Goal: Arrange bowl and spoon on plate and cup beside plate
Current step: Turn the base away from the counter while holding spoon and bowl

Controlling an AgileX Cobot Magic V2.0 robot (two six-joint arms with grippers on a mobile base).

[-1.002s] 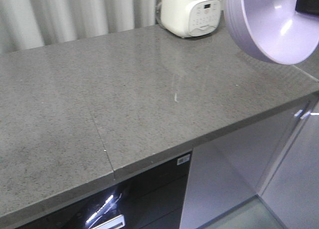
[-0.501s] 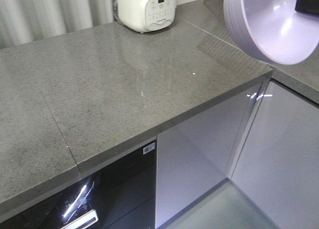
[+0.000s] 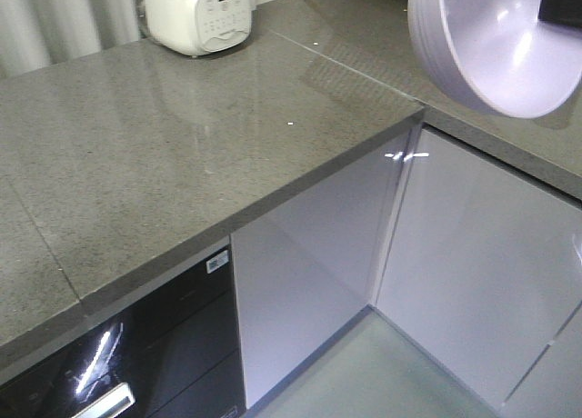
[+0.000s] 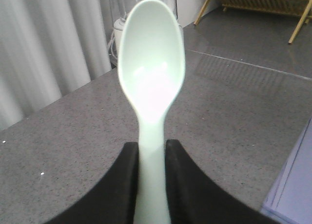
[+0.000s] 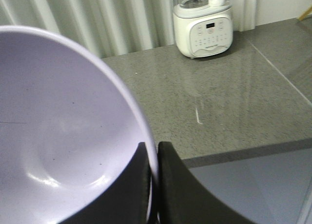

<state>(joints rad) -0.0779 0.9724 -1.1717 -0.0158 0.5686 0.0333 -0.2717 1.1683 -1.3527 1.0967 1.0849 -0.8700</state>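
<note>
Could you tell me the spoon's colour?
The spoon is pale mint green, clearest in the left wrist view.

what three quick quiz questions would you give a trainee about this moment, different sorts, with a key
1. True or false: the left gripper is shut on the handle of the spoon.
2. Multiple choice: the right gripper holds the bowl by
A. its rim, with one finger inside and one outside
B. its base, from underneath
C. nothing, because the bowl sits on the counter
3. Short answer: what stands on the grey countertop near the curtain?

Key
1. True.
2. A.
3. A white kitchen appliance with a button panel on its front.
</note>
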